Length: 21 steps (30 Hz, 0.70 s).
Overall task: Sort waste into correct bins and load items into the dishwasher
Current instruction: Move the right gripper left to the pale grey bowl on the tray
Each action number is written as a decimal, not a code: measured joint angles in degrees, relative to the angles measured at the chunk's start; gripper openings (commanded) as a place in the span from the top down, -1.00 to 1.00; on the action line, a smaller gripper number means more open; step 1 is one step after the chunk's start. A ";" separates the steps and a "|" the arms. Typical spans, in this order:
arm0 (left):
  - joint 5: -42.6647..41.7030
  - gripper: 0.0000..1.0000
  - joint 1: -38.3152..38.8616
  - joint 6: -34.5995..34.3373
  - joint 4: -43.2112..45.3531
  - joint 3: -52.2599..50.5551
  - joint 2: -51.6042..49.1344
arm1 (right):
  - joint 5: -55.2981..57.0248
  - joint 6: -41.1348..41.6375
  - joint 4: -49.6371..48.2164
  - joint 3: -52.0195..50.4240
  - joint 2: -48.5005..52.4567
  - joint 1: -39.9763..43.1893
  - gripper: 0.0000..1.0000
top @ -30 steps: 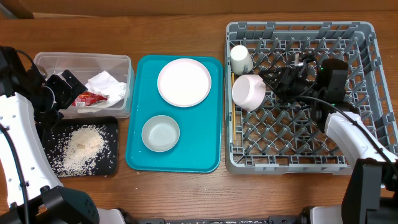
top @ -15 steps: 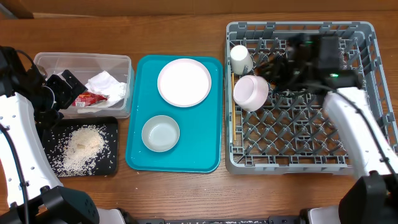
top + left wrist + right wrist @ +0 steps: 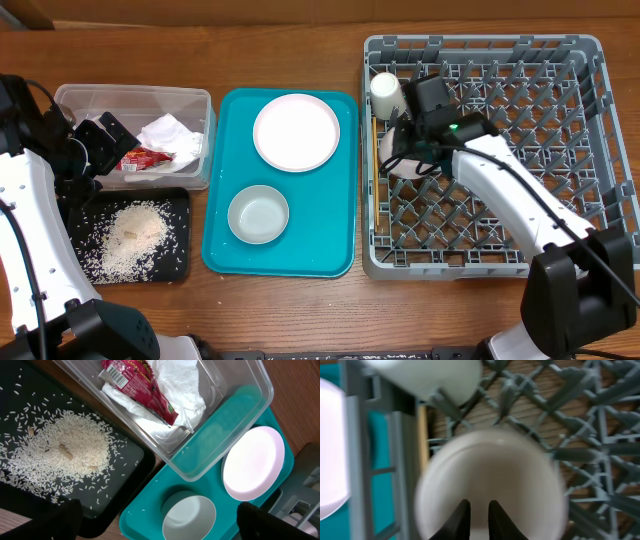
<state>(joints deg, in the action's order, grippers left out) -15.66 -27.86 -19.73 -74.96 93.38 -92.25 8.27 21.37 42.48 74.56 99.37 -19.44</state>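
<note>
Jaws of your right gripper show only a narrow slit over the white bowl, which sits upper left in the dish rack; you cannot tell if they pinch it. Your left gripper hangs spread wide by the clear tub. The pink plate and grey-green bowl sit on the teal tray.
</note>
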 measured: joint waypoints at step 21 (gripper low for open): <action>0.00 -1.00 0.00 0.00 0.02 0.00 0.00 | -9.27 -3.43 -8.41 8.81 0.46 -38.69 0.14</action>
<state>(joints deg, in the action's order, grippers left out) -15.66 -27.86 -19.73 -74.94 93.38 -92.25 -0.99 17.93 34.06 83.37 99.83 -58.13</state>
